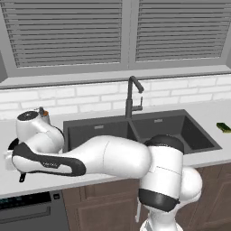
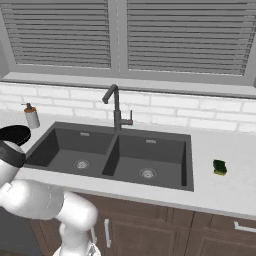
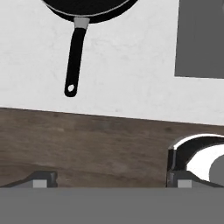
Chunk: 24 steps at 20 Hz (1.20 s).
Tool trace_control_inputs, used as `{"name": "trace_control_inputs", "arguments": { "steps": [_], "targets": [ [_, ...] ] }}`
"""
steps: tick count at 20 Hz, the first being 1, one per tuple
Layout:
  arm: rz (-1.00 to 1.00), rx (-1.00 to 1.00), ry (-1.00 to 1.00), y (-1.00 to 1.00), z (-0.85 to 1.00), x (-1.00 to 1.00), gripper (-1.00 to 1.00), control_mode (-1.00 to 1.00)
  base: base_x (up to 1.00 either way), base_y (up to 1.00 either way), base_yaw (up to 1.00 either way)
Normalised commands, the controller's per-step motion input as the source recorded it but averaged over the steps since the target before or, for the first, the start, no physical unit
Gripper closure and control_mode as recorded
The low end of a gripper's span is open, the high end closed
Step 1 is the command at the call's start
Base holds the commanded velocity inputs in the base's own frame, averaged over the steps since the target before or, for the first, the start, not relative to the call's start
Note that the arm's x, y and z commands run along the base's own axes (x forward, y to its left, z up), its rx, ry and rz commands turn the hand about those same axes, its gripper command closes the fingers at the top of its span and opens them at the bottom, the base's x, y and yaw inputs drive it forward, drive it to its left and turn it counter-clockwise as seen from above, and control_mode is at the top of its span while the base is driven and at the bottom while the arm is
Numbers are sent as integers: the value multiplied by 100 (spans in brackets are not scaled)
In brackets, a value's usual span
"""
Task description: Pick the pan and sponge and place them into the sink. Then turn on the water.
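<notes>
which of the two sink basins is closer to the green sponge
The right basin of the dark grey double sink: the small green sponge lies on the white counter just beyond its right rim, far from the left basin.

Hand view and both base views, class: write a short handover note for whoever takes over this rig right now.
Gripper: open, holding nothing, above the counter's front edge, short of the pan's handle.
Pan: on the counter left of the sink, untouched.
Sponge: on the counter right of the sink.
Faucet: no water running.
Done: nothing yet.
Left: move the pan and sponge into the sink, then turn on the water.
</notes>
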Motion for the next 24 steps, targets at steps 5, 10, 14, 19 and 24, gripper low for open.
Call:
{"name": "trace_control_inputs", "arguments": {
  "steps": [5,10,14,19,24],
  "targets": [
    [4,0,12,40,-17,38,-100,-100,0,0,0],
    [1,-2,3,21,-27,45,-100,-100,0,0,0],
    [0,-2,0,5,-17,17,-100,-100,0,0,0],
    [1,-1,-1,33,-17,35,-100,-100,0,0,0],
    [9,-2,-14,33,-24,31,-100,-100,0,0,0]
  ]
}}
